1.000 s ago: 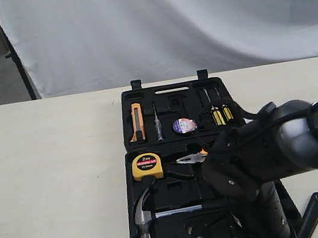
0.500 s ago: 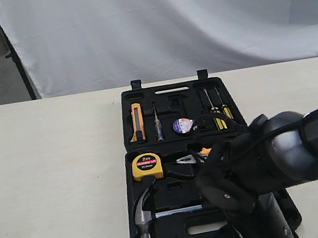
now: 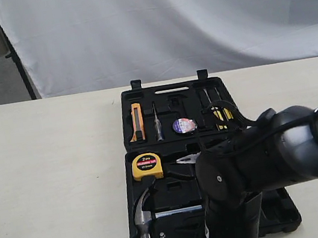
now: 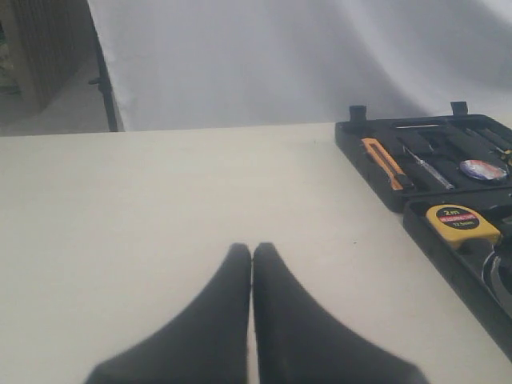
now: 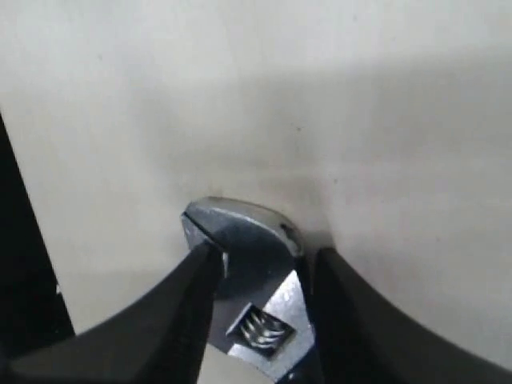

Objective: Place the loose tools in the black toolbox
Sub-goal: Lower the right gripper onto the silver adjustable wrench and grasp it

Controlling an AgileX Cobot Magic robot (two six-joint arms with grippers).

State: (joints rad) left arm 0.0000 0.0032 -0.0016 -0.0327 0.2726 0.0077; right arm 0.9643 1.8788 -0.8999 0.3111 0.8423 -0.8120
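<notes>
Start at your left: the left gripper (image 4: pixel 252 252) hangs over bare table (image 4: pixel 144 184) with its two fingers pressed together and nothing between them. It is well apart from the toolbox (image 3: pixel 122 110), so it has no part in the coming move.

The case lies open in the middle of the table. The hammer (image 3: pixel 143 216) sits in the near half and the tape roll (image 3: pixel 184 126) in the far half, so both look stowed already.

What's left for you is the wrench (image 5: pixel 248 232), and it belongs to your right arm. The right gripper (image 5: pixel 262 254) has closed across the wrench's head, with one of the fingers (image 5: pixel 160 312) against each side as far as the wrist view shows. How firm the hold is, you cannot tell from here.

The wrench lies flat on the table, just beside the dark wall of the case. Its long axis runs back between the fingers toward the wrist, so the squeeze goes across its width.

In the exterior view the right arm hides the wrench and the near right part of the case, so the recess meant for the wrench cannot be seen. Your move is probably a short one: lift clear of the wall, then carry sideways over the case, keeping the handle lined up with its slot.
</notes>
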